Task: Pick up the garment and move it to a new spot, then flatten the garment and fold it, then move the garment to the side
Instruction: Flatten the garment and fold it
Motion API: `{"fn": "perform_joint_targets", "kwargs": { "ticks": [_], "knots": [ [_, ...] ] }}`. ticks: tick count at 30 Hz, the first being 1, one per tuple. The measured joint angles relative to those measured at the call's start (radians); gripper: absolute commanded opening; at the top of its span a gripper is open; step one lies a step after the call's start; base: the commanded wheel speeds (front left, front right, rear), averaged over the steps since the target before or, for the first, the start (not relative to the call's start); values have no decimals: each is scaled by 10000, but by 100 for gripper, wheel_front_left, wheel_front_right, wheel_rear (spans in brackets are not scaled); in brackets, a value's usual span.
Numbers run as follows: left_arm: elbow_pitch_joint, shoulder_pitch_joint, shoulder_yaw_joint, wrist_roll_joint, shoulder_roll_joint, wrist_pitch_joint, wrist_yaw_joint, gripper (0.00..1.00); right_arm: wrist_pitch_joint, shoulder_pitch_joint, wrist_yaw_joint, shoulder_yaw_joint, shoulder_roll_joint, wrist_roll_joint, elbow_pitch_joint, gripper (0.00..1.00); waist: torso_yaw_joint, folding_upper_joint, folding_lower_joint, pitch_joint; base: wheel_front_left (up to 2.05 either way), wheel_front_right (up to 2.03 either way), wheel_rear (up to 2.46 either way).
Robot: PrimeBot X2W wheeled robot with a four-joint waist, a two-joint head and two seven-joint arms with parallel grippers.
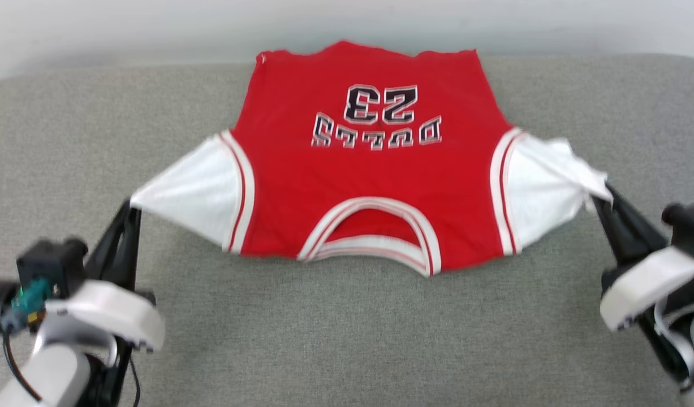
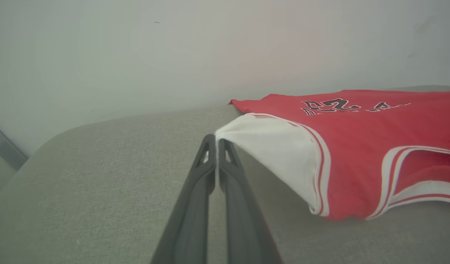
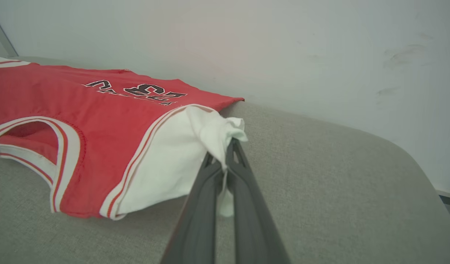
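Over the grey surface (image 1: pixel 347 339), left claw (image 1: pixel 133 206) and right claw (image 1: pixel 598 198) clamp the garment (image 1: pixel 369 181) by its sleeves

On the chest of the red shirt (image 1: pixel 369 192) stands a black number (image 1: pixel 380 104) with white outline, "23", and between it and the collar there is a word (image 1: pixel 376 133) in the same kind of letters, which reads as "BULLS". In the head view both are upside down. In both wrist views this print lies too flat to read surely
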Motion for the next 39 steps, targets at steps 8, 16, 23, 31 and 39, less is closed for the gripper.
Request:
{"fn": "perform_joint_targets", "kwargs": {
  "ticks": [8, 16, 23, 31, 39],
  "knots": [
    [-424, 2281, 54, -602, -88, -226, 606, 0, 646, 2316, 0, -744, 228, -17, -838, 0, 21, 0, 0, -749, 0, 0, 0],
    [-219, 3580, 6, -917, -343, -476, 809, 0, 1120, 4064, 0, -1229, 253, -61, -1198, 0, 219, 0, 1, -1278, 0, 0, 0],
    [102, 4701, 136, -1348, -631, -688, 846, 0, 1294, 5213, 2, -1528, 510, 100, -955, 0, 317, 0, 2, -1492, 0, 0, 0],
    [596, 5175, 155, -1576, -1039, -817, 533, 0, 1526, 6014, 2, -1455, 487, 376, -157, 0, 462, 0, 3, -1548, 0, 0, 0],
    [1020, 5242, 121, -1674, -1292, -840, 303, 0, 1356, 6243, 2, -1252, 579, 575, 848, 0, 549, 0, 3, -1578, 0, 0, 0]
  ]
}}
